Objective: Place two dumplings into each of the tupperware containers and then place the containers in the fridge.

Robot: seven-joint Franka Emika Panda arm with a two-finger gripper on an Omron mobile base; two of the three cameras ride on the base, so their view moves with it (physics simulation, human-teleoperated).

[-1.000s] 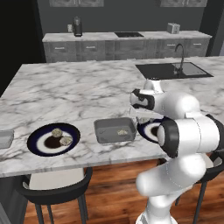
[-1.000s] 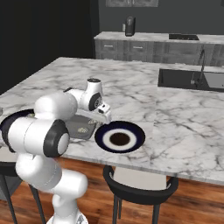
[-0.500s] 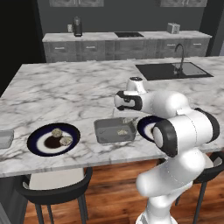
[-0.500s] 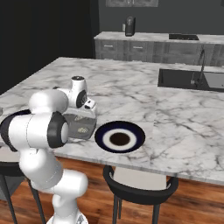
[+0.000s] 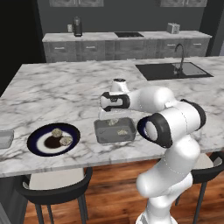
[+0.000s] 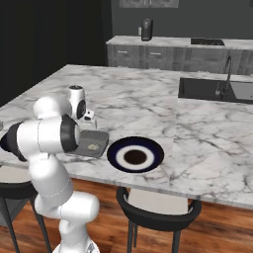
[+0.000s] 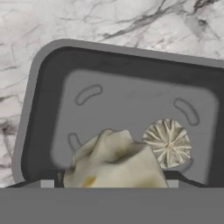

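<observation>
My gripper (image 5: 107, 117) hangs over the back left of a grey tupperware container (image 5: 101, 135), shut on a pale dumpling (image 5: 113, 122). Seen from the hand, that dumpling (image 7: 116, 159) sits large between the fingertips above the container (image 7: 131, 65), and another dumpling (image 7: 167, 142) lies on its floor. A second container (image 5: 4, 139) sits at the counter's left edge. Between the two stands a blue plate (image 5: 37, 133) with two dumplings (image 5: 56, 132) and a brown centre in its pattern. The fridge is out of view.
A second blue plate (image 6: 114, 148), empty, with the same brown centre, stands right of the container near the counter's front edge. A sink (image 6: 217, 90) with a tap is set in the far right. Stools (image 5: 52, 186) stand under the front edge.
The arm has swung left from over the right plate to over the middle container, carrying the dumpling with it. The plates and containers have not moved.
</observation>
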